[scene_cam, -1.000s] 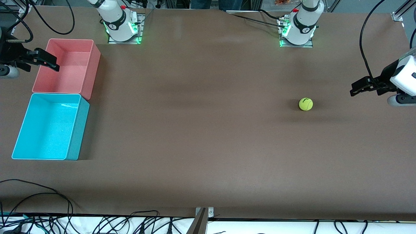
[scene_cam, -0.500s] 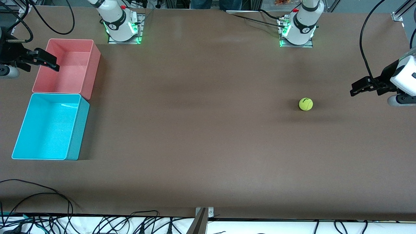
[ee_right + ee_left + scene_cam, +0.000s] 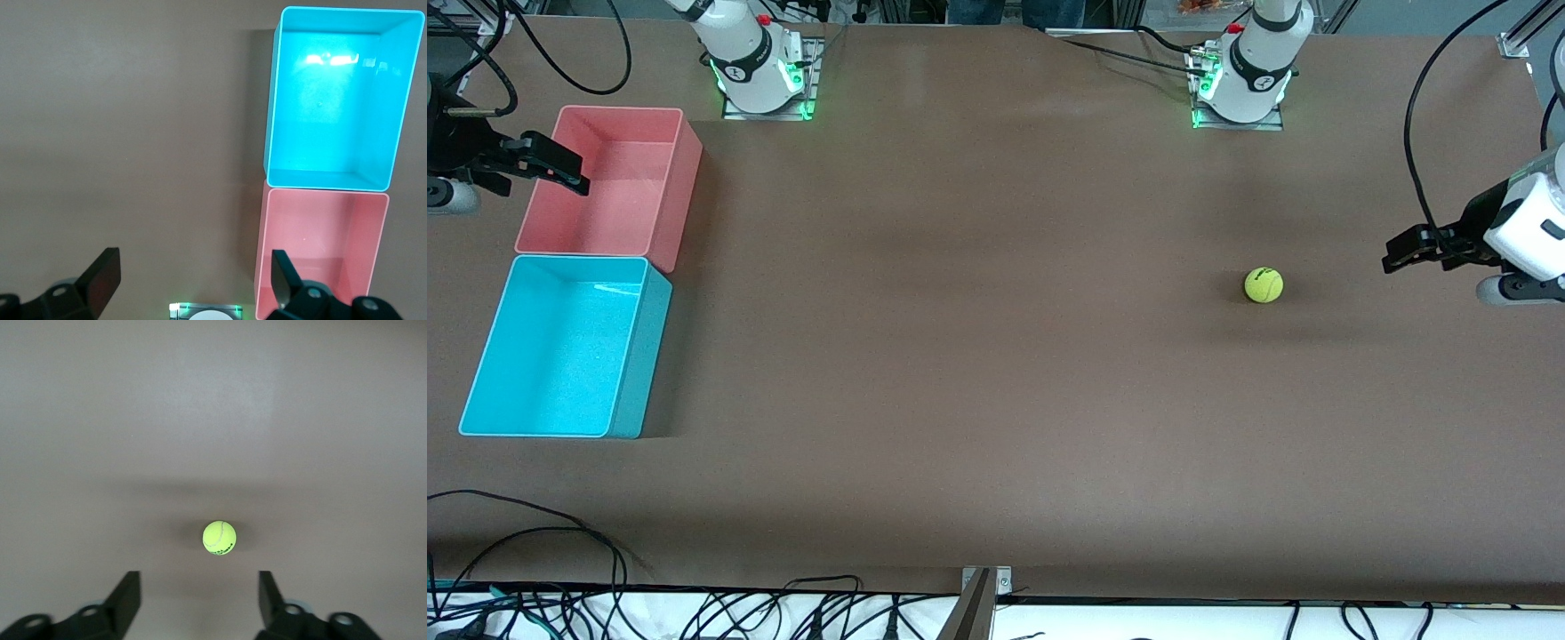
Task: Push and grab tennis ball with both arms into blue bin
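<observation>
left gripper (image 3: 1392,259): dropped slightly, parted, empty | right gripper (image 3: 574,182): unmoved, parted | tennis ball (image 3: 1264,285): unmoved

The right gripper (image 3: 193,277) hangs with jaws wide apart above the brown tabletop (image 3: 127,133). The blue bin (image 3: 337,100) and pink bin (image 3: 320,253) sit touching, end to end.
</observation>
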Controlling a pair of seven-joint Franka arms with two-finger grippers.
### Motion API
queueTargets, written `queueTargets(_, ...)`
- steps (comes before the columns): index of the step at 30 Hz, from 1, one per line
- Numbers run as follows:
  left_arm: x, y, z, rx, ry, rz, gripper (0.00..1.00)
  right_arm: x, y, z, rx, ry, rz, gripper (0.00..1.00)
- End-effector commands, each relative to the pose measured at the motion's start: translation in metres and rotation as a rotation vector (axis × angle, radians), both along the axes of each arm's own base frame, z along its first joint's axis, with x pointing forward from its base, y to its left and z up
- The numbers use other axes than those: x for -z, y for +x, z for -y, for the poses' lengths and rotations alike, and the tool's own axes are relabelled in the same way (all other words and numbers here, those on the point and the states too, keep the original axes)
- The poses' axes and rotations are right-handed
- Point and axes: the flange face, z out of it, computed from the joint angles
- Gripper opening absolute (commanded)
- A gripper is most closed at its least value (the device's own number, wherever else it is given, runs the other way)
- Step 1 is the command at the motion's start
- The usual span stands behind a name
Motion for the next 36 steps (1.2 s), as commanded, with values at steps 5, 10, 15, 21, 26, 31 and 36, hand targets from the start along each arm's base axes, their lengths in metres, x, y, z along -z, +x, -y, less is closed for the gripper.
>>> queueTargets(5, 0.0, 0.007, -0.003, -0.069, 0.0, -0.008, 0.0, -0.007, -0.002, 0.0, 0.0, 0.008, 0.007, 1.0)
queueTargets(10, 0.007, 0.004, -0.015, -0.456, 0.028, -0.046, 0.0, -0.007, -0.002, 0.0, 0.0, 0.008, 0.007, 1.0)
queueTargets(15, 0.008, 0.002, -0.029, -0.59, 0.04, -0.057, 0.0, -0.007, -0.002, 0.0, 0.0, 0.008, 0.007, 1.0)
queueTargets(21, 0.011, 0.0, -0.051, -0.76, 0.05, -0.066, 0.0, -0.007, -0.002, 0.001, 0.0, 0.008, 0.007, 1.0)
queueTargets(26, 0.034, -0.005, -0.069, -0.972, 0.081, -0.101, 0.0, -0.007, -0.002, 0.001, 0.0, 0.006, 0.009, 1.0)
queueTargets(31, 0.079, -0.009, -0.07, -1.172, 0.112, -0.08, 0.0, -0.006, -0.001, 0.001, 0.0, 0.006, 0.009, 1.0)
queueTargets(36, 0.125, -0.021, -0.072, -1.272, 0.138, -0.105, 0.0, -0.008, -0.001, -0.001, -0.001, 0.005, 0.015, 1.0)
